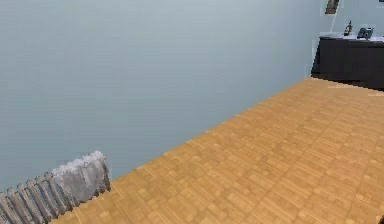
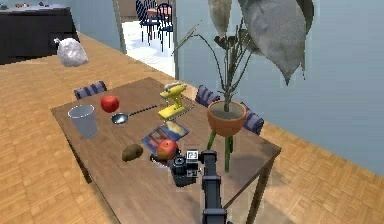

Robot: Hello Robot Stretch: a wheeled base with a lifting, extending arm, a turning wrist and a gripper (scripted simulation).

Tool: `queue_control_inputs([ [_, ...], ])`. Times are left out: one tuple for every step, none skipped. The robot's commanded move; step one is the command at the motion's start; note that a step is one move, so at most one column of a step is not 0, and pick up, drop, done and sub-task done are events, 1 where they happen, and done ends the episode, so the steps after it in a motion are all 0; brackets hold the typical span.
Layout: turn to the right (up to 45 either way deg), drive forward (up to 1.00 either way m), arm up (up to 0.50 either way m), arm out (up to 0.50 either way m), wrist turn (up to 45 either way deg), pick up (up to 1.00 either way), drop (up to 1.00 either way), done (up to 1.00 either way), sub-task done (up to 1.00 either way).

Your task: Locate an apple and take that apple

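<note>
Apple (image 2: 166,149), probably, near end effector (image 2: 179,166); forward view: wall (image 1: 150,70), floor (image 1: 280,160).

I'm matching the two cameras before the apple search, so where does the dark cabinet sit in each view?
Forward view: the dark cabinet stands at the upper right, against the far wall, with small items on top.
Arm side view: what looks like the same dark cabinet is in the top left corner, beyond the table.
Shared landmark: the wooden floor runs up to the cabinet's base in both.
</note>
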Motion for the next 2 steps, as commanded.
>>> queue_control_inputs([
  [0.0, 0.00, 0.10, 0.00, 0.0, 0.00, 0.00, 0.00, 0.00],
  [0.0, 0.00, 0.00, 0.00, 0.0, 0.00, 0.00, 1.00, 0.00],
])
